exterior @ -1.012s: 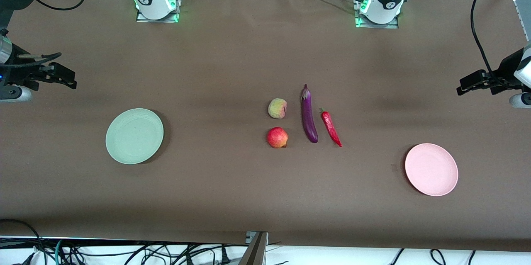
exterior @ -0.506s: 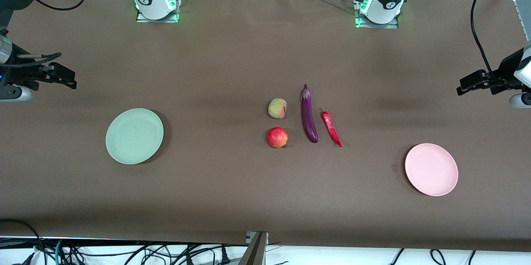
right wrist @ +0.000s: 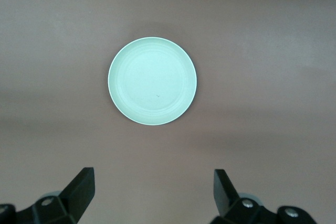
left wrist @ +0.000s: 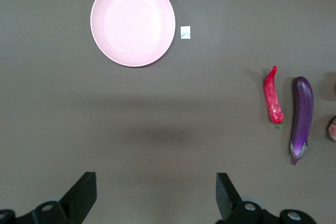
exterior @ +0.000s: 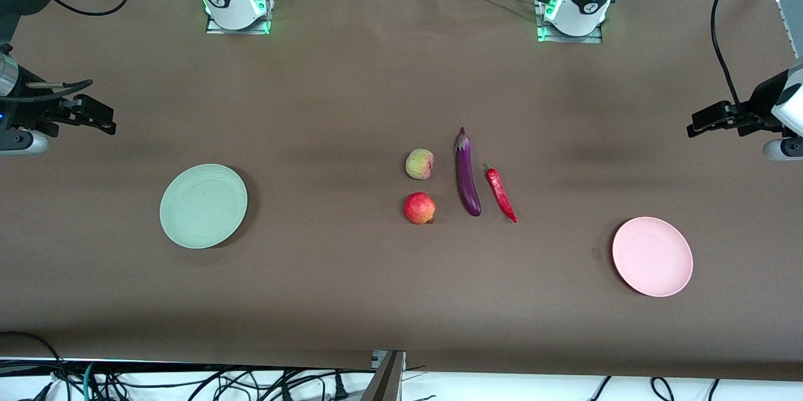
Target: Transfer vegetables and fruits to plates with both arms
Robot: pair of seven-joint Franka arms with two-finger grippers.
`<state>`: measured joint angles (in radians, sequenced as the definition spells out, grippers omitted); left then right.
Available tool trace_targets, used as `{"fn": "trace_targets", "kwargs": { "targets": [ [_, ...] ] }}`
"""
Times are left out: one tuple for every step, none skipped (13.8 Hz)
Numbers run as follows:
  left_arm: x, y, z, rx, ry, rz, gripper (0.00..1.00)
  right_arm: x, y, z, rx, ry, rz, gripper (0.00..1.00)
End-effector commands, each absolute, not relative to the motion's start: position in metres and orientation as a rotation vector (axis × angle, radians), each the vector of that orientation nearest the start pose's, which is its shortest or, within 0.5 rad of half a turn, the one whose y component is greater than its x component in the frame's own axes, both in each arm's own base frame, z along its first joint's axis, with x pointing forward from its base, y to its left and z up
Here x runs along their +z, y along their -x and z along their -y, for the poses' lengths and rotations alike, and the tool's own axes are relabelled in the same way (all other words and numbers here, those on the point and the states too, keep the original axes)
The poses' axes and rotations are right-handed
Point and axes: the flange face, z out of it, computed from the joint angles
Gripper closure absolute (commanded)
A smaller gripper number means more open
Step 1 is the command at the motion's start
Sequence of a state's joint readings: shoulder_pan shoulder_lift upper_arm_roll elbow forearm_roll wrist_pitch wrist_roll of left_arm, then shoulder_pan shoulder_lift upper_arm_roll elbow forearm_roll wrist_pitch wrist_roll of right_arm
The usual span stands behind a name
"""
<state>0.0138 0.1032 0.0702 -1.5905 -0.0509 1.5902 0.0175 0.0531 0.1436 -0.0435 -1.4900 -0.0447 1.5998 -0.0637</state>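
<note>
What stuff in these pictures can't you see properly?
- Peach: left wrist view, cut off by the picture's edge; only a sliver shows.
- Apple: shows in the front view only; outside both wrist views.
- White tag beside the pink plate: left wrist view, marks too small to read.
- Arms: front view, mostly outside the picture's edges.

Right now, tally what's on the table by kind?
Fruits: 2, peach, apple
Vegetables: 2, eggplant, chili
Plates: 2, green plate, pink plate, both bare
Paper scrap: 1, beside the pink plate
Total: 7
</note>
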Motion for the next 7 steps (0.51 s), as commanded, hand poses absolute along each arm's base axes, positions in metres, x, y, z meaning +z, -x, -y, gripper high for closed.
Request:
{"fn": "trace_targets", "kwargs": {
  "targets": [
    [0.548,-0.579,-0.031,0.285,3.265,0.130,0.00,0.589,-0.598,0.001,0.039,3.183,0.106,0.00],
    [0.539,-0.575,-0.027,0.393,3.282,0.155,0.00,0.589,-0.598,0.004,0.036,3.183,0.098,0.00],
    [0.531,-0.574,-0.018,0.460,3.277,0.150,0.00,0.588,-0.598,0.009,0.039,3.183,0.089,0.00],
    [0.524,-0.576,-0.007,0.491,3.270,0.152,0.00,0.588,-0.599,0.013,0.042,3.183,0.074,0.00],
    [0.510,-0.580,0.018,0.538,3.253,0.166,0.00,0.589,-0.599,0.013,0.039,3.183,0.069,0.00],
    [0.493,-0.586,0.045,0.583,3.229,0.205,0.00,0.588,-0.599,0.013,0.039,3.181,0.081,0.00],
    [0.471,-0.593,0.071,0.626,3.211,0.216,0.00,0.587,-0.600,0.013,0.041,3.180,0.081,0.00]
  ]
}}
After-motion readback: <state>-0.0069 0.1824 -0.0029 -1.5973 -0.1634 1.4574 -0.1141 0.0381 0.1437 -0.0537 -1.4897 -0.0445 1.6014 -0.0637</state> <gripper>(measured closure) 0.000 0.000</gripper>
